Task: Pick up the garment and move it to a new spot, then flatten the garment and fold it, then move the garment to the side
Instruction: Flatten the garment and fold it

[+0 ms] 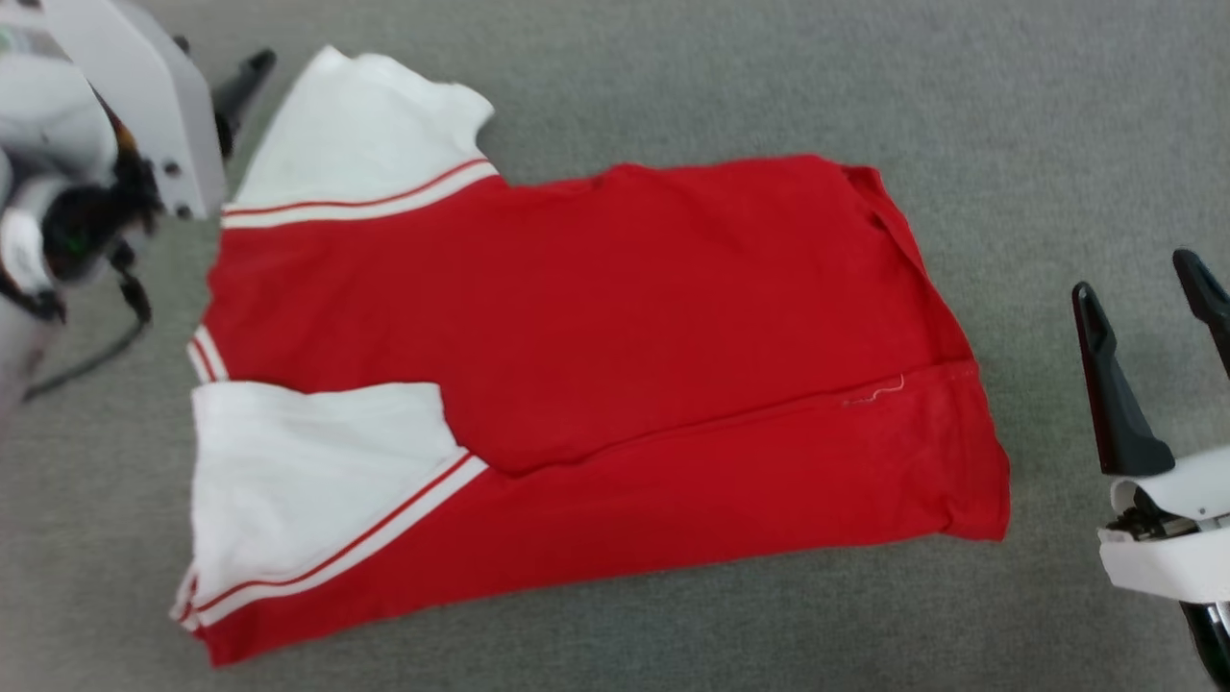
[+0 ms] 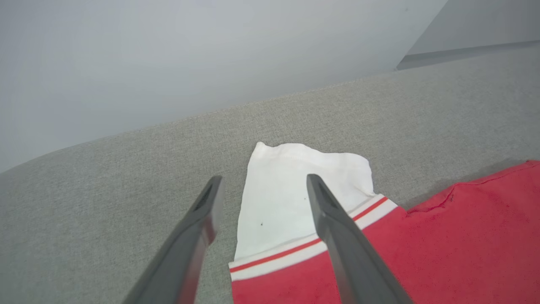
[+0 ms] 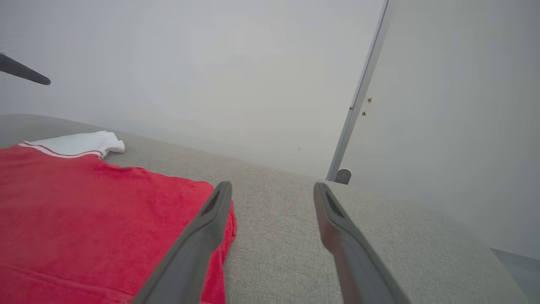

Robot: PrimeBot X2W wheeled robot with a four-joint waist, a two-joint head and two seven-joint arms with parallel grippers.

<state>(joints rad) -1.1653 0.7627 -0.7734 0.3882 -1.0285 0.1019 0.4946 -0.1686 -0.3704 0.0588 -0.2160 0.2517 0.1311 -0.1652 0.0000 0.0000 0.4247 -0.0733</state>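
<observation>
The garment (image 1: 615,317) lies spread on the grey cloth surface (image 1: 1009,115), red body across the middle and two white sleeves at the left. Its near long edge is folded over, with one sleeve (image 1: 307,481) lying on top. The black "23" is hidden. My left gripper (image 2: 263,181) hovers open to the left of the far white sleeve (image 2: 287,185), holding nothing. Off the garment's right hem (image 3: 230,228), my right gripper (image 1: 1136,274) stands open and empty over bare surface.
The grey surface ends at a pale wall (image 2: 168,55) just beyond the far sleeve. A metal strip (image 3: 358,105) runs up the wall at the right. Bare surface (image 3: 295,253) lies to the right of the garment and along the front.
</observation>
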